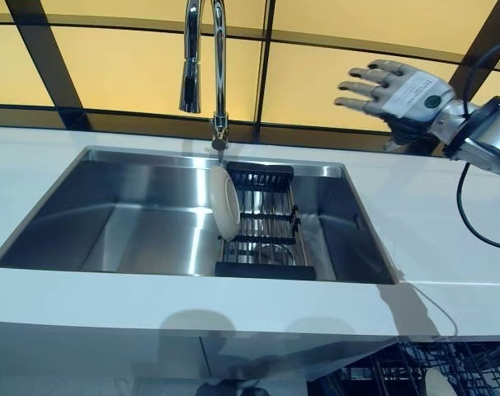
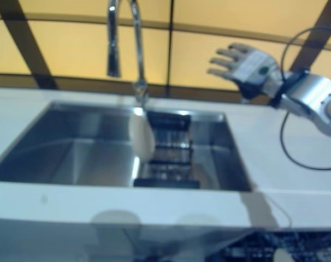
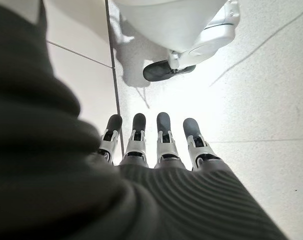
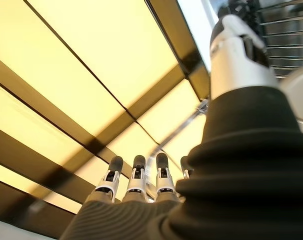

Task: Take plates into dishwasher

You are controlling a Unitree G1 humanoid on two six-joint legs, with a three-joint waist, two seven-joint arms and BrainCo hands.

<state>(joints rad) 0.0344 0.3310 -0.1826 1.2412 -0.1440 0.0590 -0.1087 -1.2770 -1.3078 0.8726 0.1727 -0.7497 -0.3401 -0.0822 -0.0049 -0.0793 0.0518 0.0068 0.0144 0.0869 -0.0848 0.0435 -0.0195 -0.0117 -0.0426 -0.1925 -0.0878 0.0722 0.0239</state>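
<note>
A white plate (image 1: 226,203) stands on edge in the steel sink (image 1: 134,223), leaning against a black dish rack (image 1: 262,223). My right hand (image 1: 396,92) hovers high above the counter at the back right, well away from the plate, its fingers straight and spread, holding nothing. My left hand (image 3: 151,145) shows only in its wrist view, hanging over the tiled floor with straight fingers and nothing in it. A dark dishwasher rack (image 1: 431,371) shows below the counter's front edge at lower right, with a pale dish (image 1: 438,383) in it.
A tall chrome faucet (image 1: 207,66) arches over the sink's back rim, just behind the plate. White countertop (image 1: 431,223) surrounds the sink. Yellow wall panels with dark strips (image 1: 316,58) run behind it.
</note>
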